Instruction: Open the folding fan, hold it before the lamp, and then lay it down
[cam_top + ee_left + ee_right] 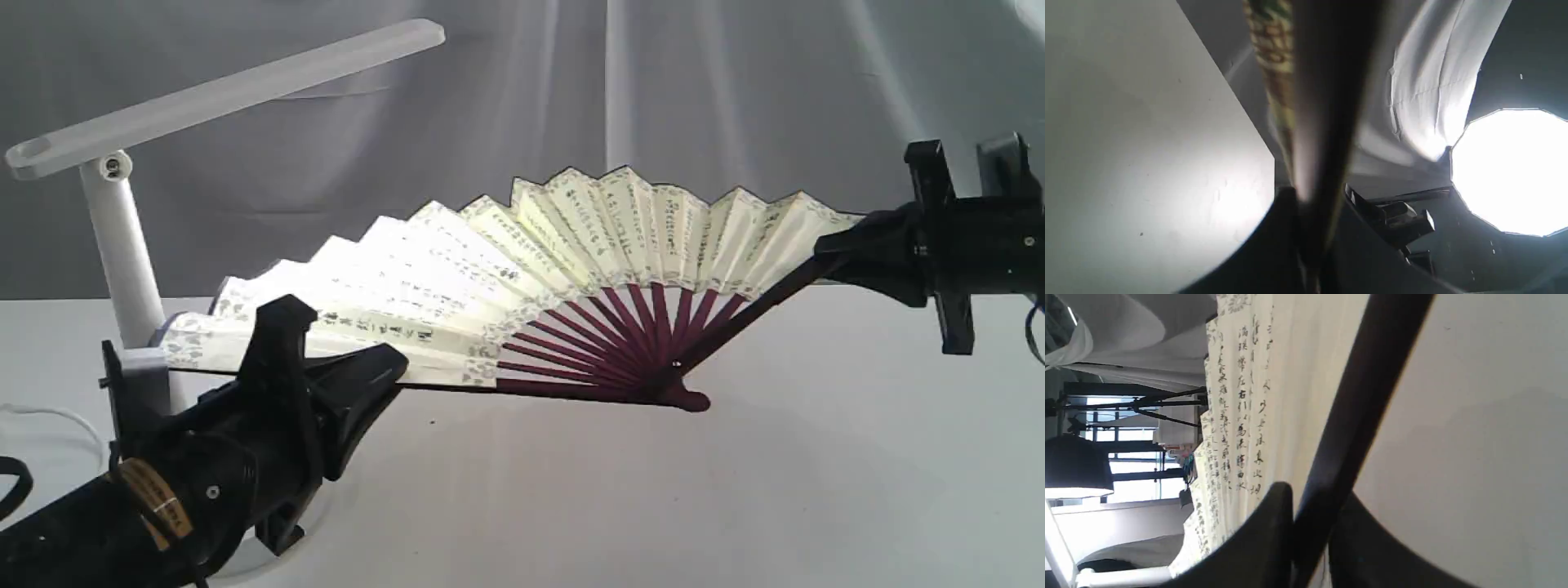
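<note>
- Left hand [359, 366], nearest to us, is clamped on the folding fan [571, 237]. In its wrist view the lower guard [1323, 122] runs straight out from between the jaws.
- Between our two hands the fan is spread wide with its pleats facing us. Its pivot hangs in the air, well clear of the table [816, 474].
- Right hand [841, 245], farther off, is closed on the upper guard [1359, 396], with the calligraphy paper just beside its grip.
- Behind the fan's left end stands the lamp [220, 94]. Its bar head slants above the pleats, which look brightly lit on that side.
- We judge the opening done and the showing before the lamp to be the step in hand. To do it well we would grip both guards firmly and fix the spacing between the hands, so the paper neither sags nor strains. We would also hold the leaf upright beneath the lamp head.
- For laying down, we would lower both hands together and tilt the leaf flat. We would let go only once both guards rest on the table.
</note>
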